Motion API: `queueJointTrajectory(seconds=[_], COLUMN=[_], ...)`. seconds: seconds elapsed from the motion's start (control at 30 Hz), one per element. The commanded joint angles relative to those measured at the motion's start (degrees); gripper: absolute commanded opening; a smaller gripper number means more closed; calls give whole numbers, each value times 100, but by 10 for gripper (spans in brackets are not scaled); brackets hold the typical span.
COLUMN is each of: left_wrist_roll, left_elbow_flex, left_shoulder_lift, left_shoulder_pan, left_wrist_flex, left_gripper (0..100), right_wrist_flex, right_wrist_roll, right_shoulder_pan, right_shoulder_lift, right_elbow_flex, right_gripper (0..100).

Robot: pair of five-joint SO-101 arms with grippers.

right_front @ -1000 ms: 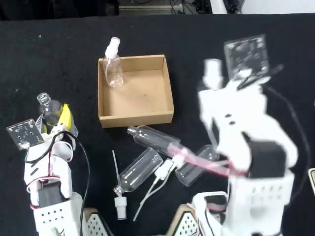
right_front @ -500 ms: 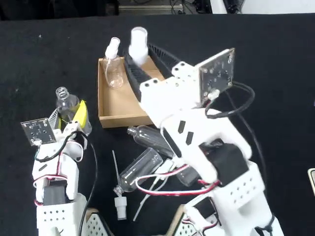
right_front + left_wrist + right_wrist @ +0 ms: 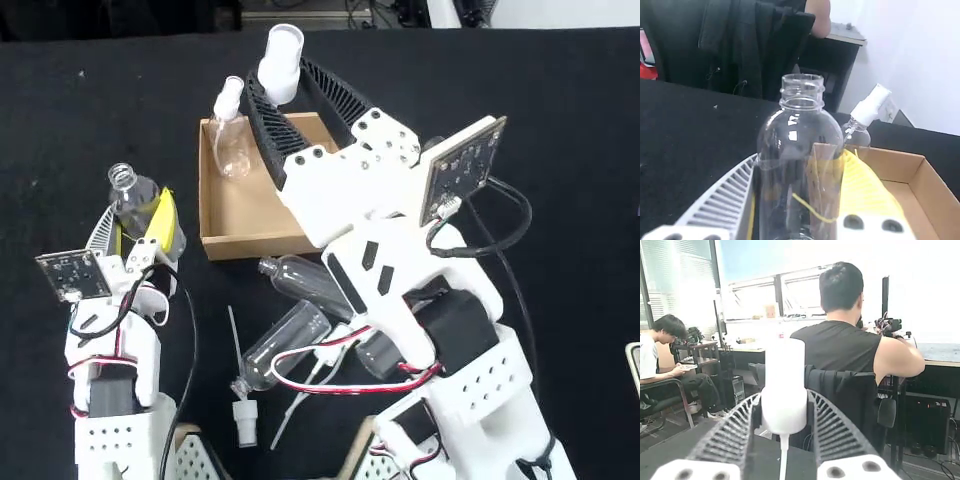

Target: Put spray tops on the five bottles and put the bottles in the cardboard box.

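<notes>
Left gripper (image 3: 136, 212) pinches an uncapped bottle (image 3: 127, 196) upright beside the cardboard box (image 3: 240, 243); right gripper (image 3: 290, 85) clamps a spray top (image 3: 280, 60) above the box's far wall — one capped bottle (image 3: 231, 145) stands inside.

Right arm (image 3: 385, 255) overhangs cardboard box (image 3: 250, 243); near-left corner seemingly free.

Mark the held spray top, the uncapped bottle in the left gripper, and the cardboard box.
spray top (image 3: 785, 385), right wrist view, on its white body.
uncapped bottle (image 3: 796, 137), left wrist view, on its clear shoulder.
cardboard box (image 3: 250, 244), high view, on its near wall.
</notes>
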Motion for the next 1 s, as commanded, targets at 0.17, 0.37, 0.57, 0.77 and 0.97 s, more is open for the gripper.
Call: queueJointTrajectory(seconds=[0.17,0.37,0.57,0.77,0.97], left_wrist_roll=[44,44,9,9,44], left_elbow_flex=[127,127,127,127,127], left_shoulder_lift=[-88,-79,-79,-79,-79], left_shoulder_pan=[48,57,910,1332,1393], left_wrist_flex=[-246,-422,-387,-413,-422], left_gripper=[120,120,120,120,120], right_wrist_flex=[-185,-185,-185,-185,-185], right_wrist_roll=[-35,-35,-35,-35,-44], right_shoulder_pan=[-53,-79,-79,-70,-79], right_shoulder_lift=[-171,-171,-171,-171,-171], right_elbow_flex=[-75,-48,-48,-48,-48], right_gripper=[11,11,11,11,11])
